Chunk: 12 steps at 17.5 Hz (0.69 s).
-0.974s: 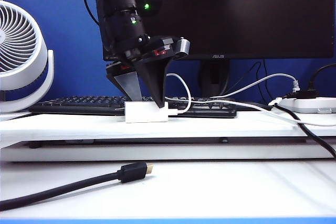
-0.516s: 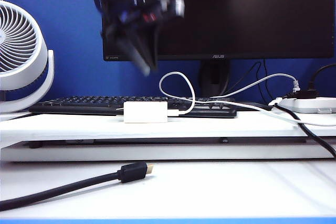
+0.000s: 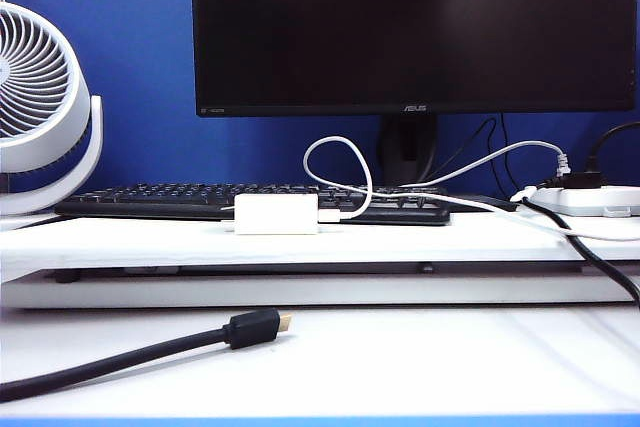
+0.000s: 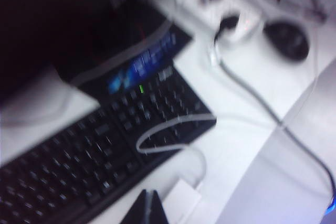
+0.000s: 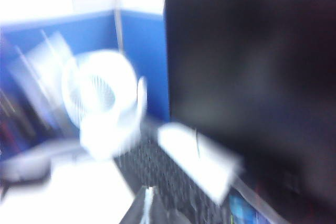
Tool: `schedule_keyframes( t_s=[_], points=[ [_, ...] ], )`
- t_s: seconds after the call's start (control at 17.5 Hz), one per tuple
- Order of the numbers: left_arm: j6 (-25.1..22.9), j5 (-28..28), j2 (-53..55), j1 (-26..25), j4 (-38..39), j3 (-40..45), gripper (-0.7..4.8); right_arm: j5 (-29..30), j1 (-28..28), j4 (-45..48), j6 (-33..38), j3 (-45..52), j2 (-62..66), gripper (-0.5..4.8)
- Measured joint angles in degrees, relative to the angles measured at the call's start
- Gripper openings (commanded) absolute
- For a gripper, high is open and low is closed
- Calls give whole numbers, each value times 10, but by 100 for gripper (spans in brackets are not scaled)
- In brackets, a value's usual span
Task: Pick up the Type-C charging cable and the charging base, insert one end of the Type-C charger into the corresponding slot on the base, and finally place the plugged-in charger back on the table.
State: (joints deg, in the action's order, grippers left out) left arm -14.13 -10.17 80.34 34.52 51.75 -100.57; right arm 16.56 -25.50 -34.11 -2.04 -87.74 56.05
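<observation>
Nearest the exterior camera, on the lower level of the table point(image 3: 420, 357), a thick black cable with gold-tipped plug point(image 3: 250, 328) lies slack, plug end pointing right. It is not part of the job and sits well apart from the task items.

One level up, on the raised shelf board point(image 3: 150, 242), the charging base point(image 3: 276, 214) rests flat just in front of the keyboard point(image 3: 150, 197). The Type-C charging cable point(image 3: 345, 162) meets the base's right end at its small white plug point(image 3: 329, 215), then loops upward and back over the keyboard before trailing right toward the power strip point(image 3: 585, 199). Judgement: the plug looks seated in the base, and the joined pair lying unsupported on the shelf suggests the final put-down step is done or very nearly so.

No arm appears in the exterior view. The left gripper point(image 4: 145, 208) shows only as dark fingertips drawn together into a point at the edge of its blurred wrist view, above the keyboard, with the base point(image 4: 181, 196) just beside it but apart; nothing is between the fingers. The right gripper point(image 5: 148, 208) is likewise closed to a narrow tip and empty, its heavily smeared view facing the fan point(image 5: 102, 103) and monitor point(image 5: 252, 77), away from the work.

Farthest back stand the monitor point(image 3: 415, 27), the white fan point(image 3: 40, 107) at left, and the blue partition point(image 3: 140, 77).

Risk, as judgement: the springy cable loop could tug the light base along the shelf.
</observation>
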Motion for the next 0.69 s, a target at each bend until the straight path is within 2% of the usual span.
schedule_keyframes(
  t_s=[0.06, 0.17, 0.29, 0.46, 0.69],
  points=[
    [2, 1, -59, 0, -2, 0, -6, -1, 0, -33, -16, 40, -23, -6],
    [26, 1, -149, 0, -7, 0, -6, -3, 0, -27, -25, 136, -73, -6],
    [48, 1, -214, 0, -7, 0, -6, -4, -1, 64, -18, 253, -129, -6],
    [70, 1, -302, 0, 15, 1, -6, -59, 0, 195, 16, 437, -203, -5],
    [72, 2, -385, 0, 106, 0, -6, -121, 0, 268, 22, 611, -293, -5]
  ],
)
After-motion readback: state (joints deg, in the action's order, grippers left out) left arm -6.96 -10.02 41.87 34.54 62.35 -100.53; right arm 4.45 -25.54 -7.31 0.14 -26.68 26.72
